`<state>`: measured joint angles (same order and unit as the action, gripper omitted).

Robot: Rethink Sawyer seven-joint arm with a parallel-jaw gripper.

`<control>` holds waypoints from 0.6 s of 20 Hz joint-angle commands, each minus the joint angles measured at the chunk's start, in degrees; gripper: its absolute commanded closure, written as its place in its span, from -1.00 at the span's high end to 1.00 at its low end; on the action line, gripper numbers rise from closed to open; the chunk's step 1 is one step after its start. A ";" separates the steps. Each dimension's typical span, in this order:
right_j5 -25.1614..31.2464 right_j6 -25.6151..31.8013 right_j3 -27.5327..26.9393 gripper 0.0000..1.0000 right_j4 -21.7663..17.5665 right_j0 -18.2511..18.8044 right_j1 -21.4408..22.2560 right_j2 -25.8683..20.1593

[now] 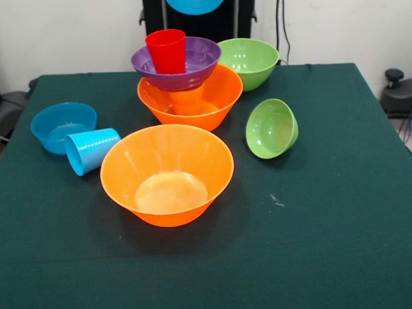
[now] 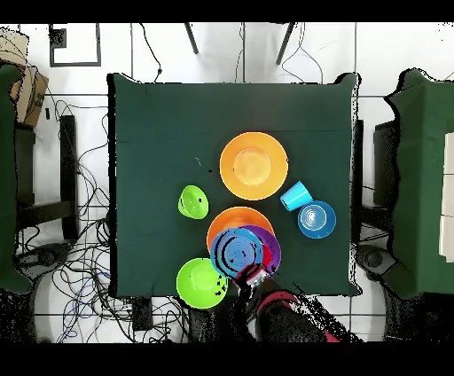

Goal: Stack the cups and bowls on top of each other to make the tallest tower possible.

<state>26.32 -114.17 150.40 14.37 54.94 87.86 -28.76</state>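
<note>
Tower half built on a dark green desk (image 1: 347, 258).

A red cup (image 1: 166, 51) is stood in a purple bowl (image 1: 200, 62), carried by an orange cup (image 1: 188, 100) inside an orange bowl (image 1: 217, 99) at the far middle. A small blue bowl (image 1: 195, 0) is seen above; the gripper is closed on it. White walls and floor cables (image 2: 80, 266) surround the desk.

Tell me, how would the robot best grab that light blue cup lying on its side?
Probably from straight above, closing across the light blue cup around its middle. It lies tipped over, open mouth toward the front camera, so its rim cannot be pinched from above. The small blue bowl beside it crowds one side.
</note>
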 commanded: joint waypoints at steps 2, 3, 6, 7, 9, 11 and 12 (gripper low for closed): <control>0.68 21.01 -1.82 -1.00 -2.93 2.63 -3.08 -4.55; 0.32 21.21 -1.57 -1.00 -2.69 2.78 -3.04 -4.76; -3.02 23.12 0.55 -1.00 0.38 3.42 -2.60 -6.01; -3.08 23.03 0.20 -1.00 0.82 3.29 -2.30 -5.99; -4.96 23.68 0.81 -1.00 2.51 3.64 -2.26 -7.15; -7.54 23.28 1.60 -1.00 3.92 4.46 -2.99 -9.25; -8.82 22.65 1.87 -1.00 4.02 4.94 -3.26 -10.43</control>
<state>25.41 -110.16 150.54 15.57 59.01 87.50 -31.97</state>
